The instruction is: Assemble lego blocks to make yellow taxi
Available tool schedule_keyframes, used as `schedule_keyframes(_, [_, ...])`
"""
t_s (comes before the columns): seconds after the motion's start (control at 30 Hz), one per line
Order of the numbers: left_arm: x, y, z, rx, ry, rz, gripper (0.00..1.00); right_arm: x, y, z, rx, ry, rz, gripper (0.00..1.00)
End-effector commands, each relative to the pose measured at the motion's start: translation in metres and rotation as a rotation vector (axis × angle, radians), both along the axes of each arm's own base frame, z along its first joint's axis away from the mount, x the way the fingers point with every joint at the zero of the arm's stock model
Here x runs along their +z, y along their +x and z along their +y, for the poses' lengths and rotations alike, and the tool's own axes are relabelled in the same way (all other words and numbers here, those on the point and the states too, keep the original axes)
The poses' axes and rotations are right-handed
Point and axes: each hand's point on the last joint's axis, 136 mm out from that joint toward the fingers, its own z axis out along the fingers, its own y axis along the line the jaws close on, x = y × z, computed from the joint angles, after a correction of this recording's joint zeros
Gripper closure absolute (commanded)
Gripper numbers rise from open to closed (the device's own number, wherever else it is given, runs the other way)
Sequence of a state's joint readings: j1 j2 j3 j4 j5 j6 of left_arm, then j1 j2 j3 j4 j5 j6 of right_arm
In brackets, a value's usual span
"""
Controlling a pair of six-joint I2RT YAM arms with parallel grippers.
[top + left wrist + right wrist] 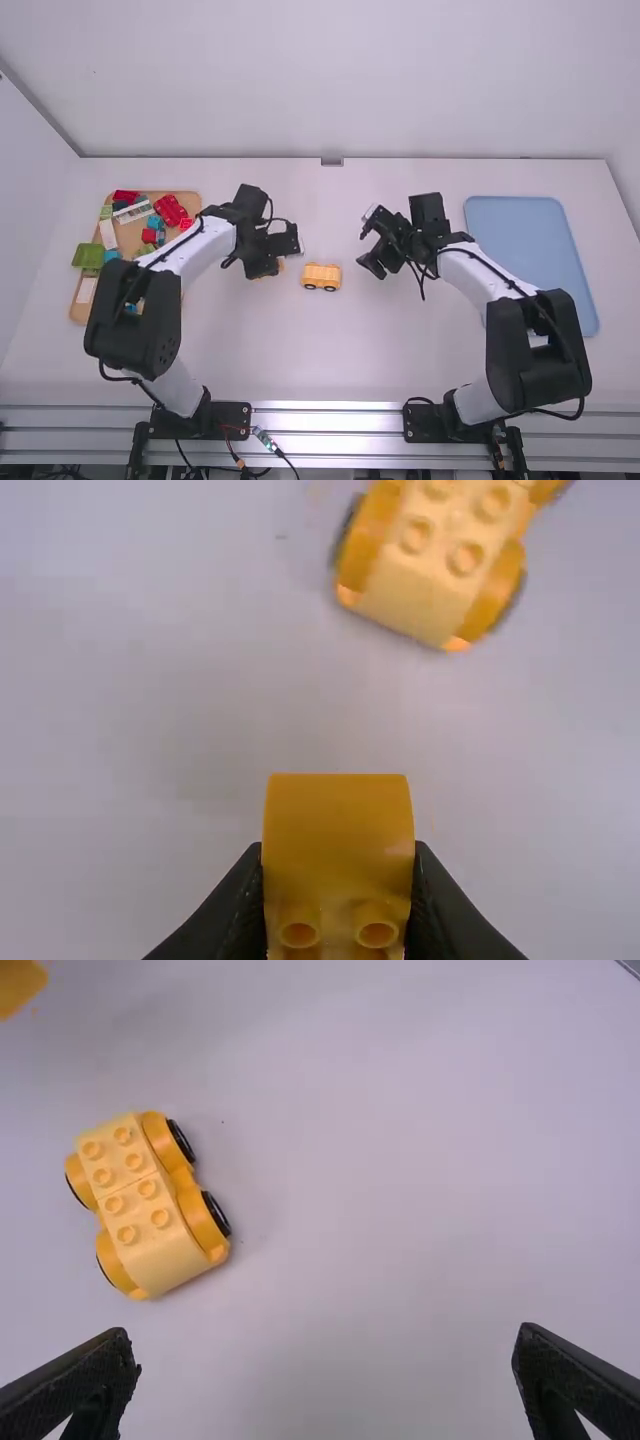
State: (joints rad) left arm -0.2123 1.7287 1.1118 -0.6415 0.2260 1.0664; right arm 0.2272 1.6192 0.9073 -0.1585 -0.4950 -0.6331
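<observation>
We hold a curved yellow block (338,830) pinched between the fingers of our left end effector (266,263), above the white worktop (340,350). Just to the right of that end effector, our yellow toy car base (322,277) stands upright on its black wheels, topped with rows of studs, apart from the block in our grip. Our right end effector (374,263), its fingers spread wide with nothing between them, hovers to the right of the car base. Well to the left of our left end effector lies a brown tray (128,238) of mixed blocks, among them a red toy car (170,210), with a green piece (88,257) at its left edge. A blue tray (525,240) lies to the right of our right end effector.
</observation>
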Motion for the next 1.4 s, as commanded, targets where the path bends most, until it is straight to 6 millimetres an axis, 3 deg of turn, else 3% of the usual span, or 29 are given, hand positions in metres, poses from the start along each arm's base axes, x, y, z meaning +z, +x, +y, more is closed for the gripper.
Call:
schedule_keyframes(0.0, [-0.008, -0.018, -0.002, -0.166, -0.012, 0.012, 0.98, 0.012, -0.005, 0.005, 0.022, 0.034, -0.015, 0.01])
schedule_keyframes(0.17, [-0.03, -0.026, 0.004, -0.24, 0.02, -0.017, 0.97, 0.014, -0.007, 0.009, 0.038, 0.058, -0.008, 0.01])
schedule_keyframes(0.47, [-0.048, -0.012, 0.002, -0.255, 0.016, -0.147, 0.98, 0.014, -0.008, 0.009, 0.039, 0.058, -0.008, 0.01])
schedule_keyframes(0.53, [-0.047, -0.01, 0.002, -0.253, 0.017, -0.159, 0.95, 0.014, -0.008, 0.009, 0.039, 0.058, -0.008, 0.01])
schedule_keyframes(0.63, [-0.046, -0.006, 0.001, -0.246, 0.013, -0.172, 0.8, 0.015, -0.008, 0.011, 0.045, 0.064, -0.007, 0.01])
schedule_keyframes(0.8, [-0.043, 0.003, -0.001, -0.212, 0.002, -0.205, 0.67, 0.016, -0.013, 0.019, 0.074, 0.068, -0.008, 0.01])
schedule_keyframes(1.1, [-0.044, 0.0, -0.002, -0.212, 0.003, -0.192, 0.55, 0.016, -0.017, 0.026, 0.106, 0.062, -0.018, 0.01])
schedule_keyframes(1.13, [-0.044, 0.0, -0.001, -0.211, 0.005, -0.192, 0.36, 0.016, -0.017, 0.026, 0.107, 0.063, -0.019, 0.01])
schedule_keyframes(1.17, [-0.044, 0.001, -0.001, -0.213, 0.005, -0.195, 0.01, 0.016, -0.017, 0.026, 0.107, 0.063, -0.018, 0.01])
schedule_keyframes(1.37, [-0.022, 0.028, 0.008, -0.015, 0.043, -0.217, 0.01, 0.016, -0.016, 0.026, 0.111, 0.061, -0.026, 0.01])
